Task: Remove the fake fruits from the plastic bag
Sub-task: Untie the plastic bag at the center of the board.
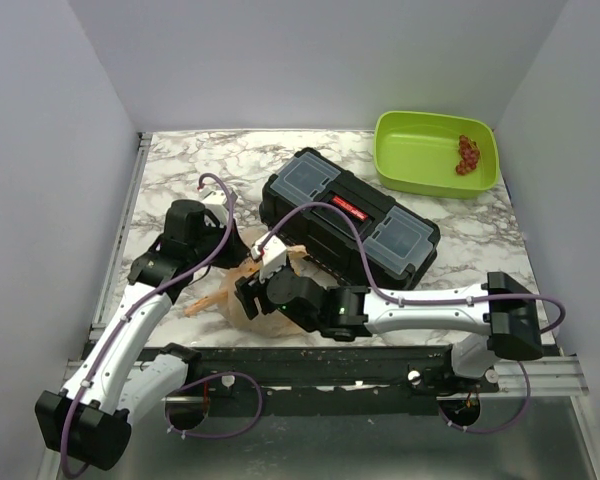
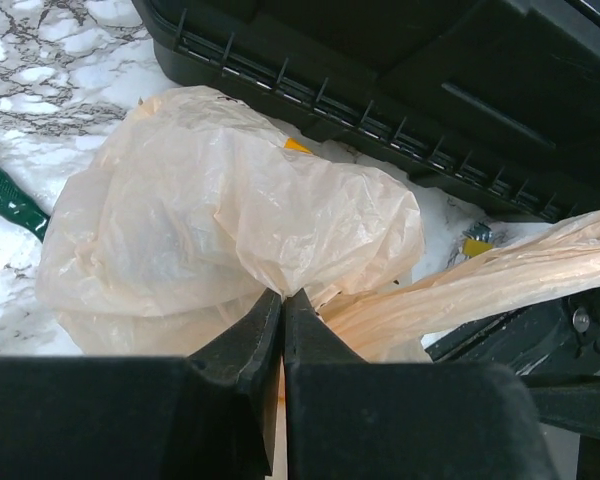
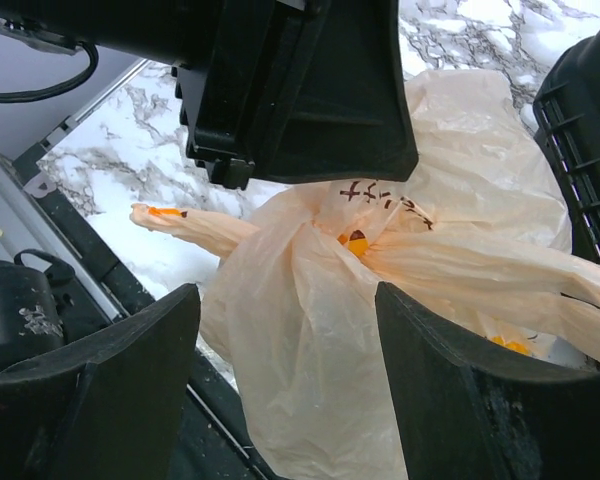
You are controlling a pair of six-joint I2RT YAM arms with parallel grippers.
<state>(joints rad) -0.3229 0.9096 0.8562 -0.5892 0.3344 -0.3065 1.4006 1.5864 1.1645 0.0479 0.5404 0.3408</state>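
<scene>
**Opening the bag: nothing out so far**

Judged to be at the opening step: no fake fruits to be seen loose anywhere on the marble worktop [image 1: 180, 170]. Whatever there is of them presumably sits inside the plastic bag [image 3: 380, 300]. Find that bag crumpled near the front edge of the worktop, just beside the black toolbox [image 1: 350, 225] and between the two arms.

Pinching a fold of the bag's thin film with the left claw [image 2: 283, 300], tips pressed together with only plastic between them. Straddling the bunched, knotted-looking neck with the right claw [image 3: 285, 310], with fingers [image 3: 110, 390] spread wide on either side and not clamped on anything.

Next, most likely: close the right claw on the neck or on a second fold, then pull gently against the left pinch to loosen the tie and part the mouth. Calls for small, opposed pulls, since crinkly film of this kind probably slips or tears. Also calls for keeping the whole bag from dragging across the worktop.

Counted:
- one plastic bag
- one toolbox
- one lime-green tub [image 1: 435, 155] at the far right, holding one cluster of red grapes [image 1: 467, 155], no part of this job
- two claws
- fake fruits in the open: none
- fake fruits inside: cannot count, with only orange-yellow patches showing through the film, print or fruit impossible to say
</scene>
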